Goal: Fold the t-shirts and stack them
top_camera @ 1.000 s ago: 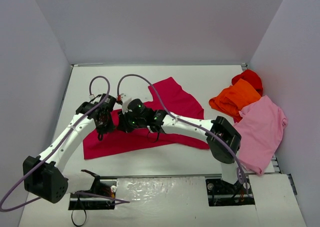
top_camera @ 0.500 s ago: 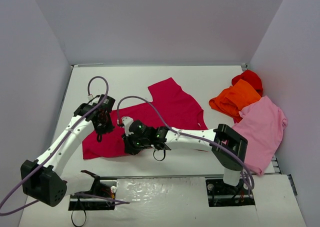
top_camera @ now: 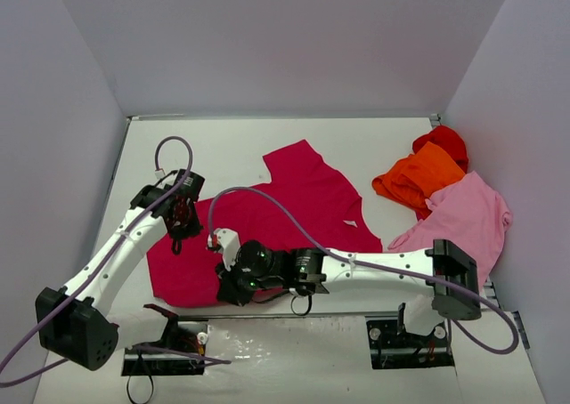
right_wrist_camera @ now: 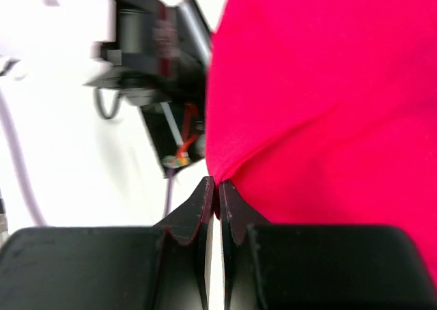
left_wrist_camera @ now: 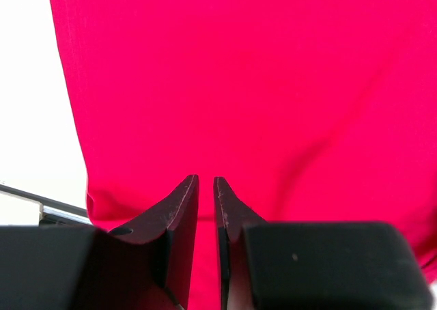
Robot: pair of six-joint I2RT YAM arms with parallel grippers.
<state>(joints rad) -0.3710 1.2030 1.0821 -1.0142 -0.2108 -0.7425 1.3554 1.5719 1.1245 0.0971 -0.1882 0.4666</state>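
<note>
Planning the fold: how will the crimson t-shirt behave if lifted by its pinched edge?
Probably floppy: the crimson t-shirt lies flat with soft wrinkles and curves away from the right gripper. Likely light, since a fingertip pinch on its edge holds it. It may bunch on the table rather than slide whole.

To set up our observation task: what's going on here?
Two robot arms are working on a crimson shirt spread on the table. The right pincer pinches its near edge; the left pincer is above its left side, not gripping it. An orange shirt, a pink shirt and a red shirt lie heaped at the right, not yet folded.
</note>
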